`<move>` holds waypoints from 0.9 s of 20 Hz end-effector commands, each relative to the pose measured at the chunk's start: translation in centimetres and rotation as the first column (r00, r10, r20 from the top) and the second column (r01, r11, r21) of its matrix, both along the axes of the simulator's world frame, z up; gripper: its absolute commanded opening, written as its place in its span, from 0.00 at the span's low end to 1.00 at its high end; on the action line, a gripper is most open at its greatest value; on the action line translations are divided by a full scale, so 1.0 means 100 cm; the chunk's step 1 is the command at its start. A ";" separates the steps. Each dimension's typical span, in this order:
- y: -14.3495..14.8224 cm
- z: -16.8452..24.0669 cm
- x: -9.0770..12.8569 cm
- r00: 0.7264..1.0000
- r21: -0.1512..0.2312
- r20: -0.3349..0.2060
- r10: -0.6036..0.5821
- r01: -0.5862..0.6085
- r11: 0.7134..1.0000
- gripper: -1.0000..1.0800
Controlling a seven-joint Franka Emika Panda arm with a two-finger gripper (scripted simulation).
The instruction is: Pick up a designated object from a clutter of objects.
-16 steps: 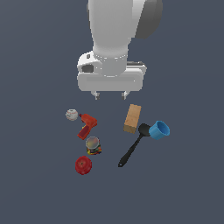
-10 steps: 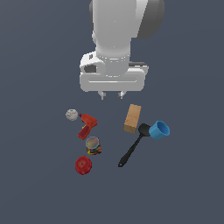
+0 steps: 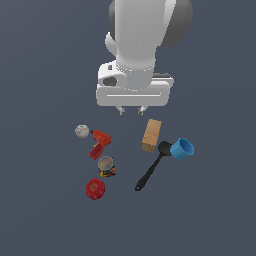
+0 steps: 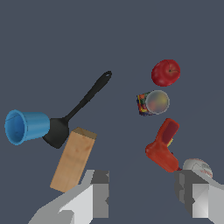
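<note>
Cup (image 3: 181,148) — bright blue, hollow, on side — touching spatula (image 3: 152,169).

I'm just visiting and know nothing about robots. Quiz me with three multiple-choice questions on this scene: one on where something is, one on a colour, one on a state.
1. What does the blue cup lie right beside?
A. the apple
B. the spatula's head
C. the ball

2. What colour is the drill?
A. red
B. green
C. yellow

3. What is the gripper doing?
A. holding the cup
B. holding the wooden block
C. open, holding nothing

Answers: 1 B, the cup lies on its side against the head of the black spatula. 2 A, its body is red. 3 C, the wrist view shows spread fingers with nothing between them.
</note>
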State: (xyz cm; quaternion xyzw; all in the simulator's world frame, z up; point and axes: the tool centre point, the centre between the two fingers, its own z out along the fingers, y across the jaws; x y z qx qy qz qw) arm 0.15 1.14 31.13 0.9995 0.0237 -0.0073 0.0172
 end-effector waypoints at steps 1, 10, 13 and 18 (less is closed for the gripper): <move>0.007 -0.005 0.002 1.000 -0.010 -0.006 0.001 -0.001 1.000 0.62; 0.055 -0.043 0.014 0.999 -0.086 -0.037 0.007 -0.010 0.996 0.62; 0.080 -0.063 0.018 0.999 -0.123 -0.046 0.011 -0.017 0.992 0.62; 0.126 -0.099 0.020 0.998 -0.185 -0.053 0.022 -0.031 0.982 0.62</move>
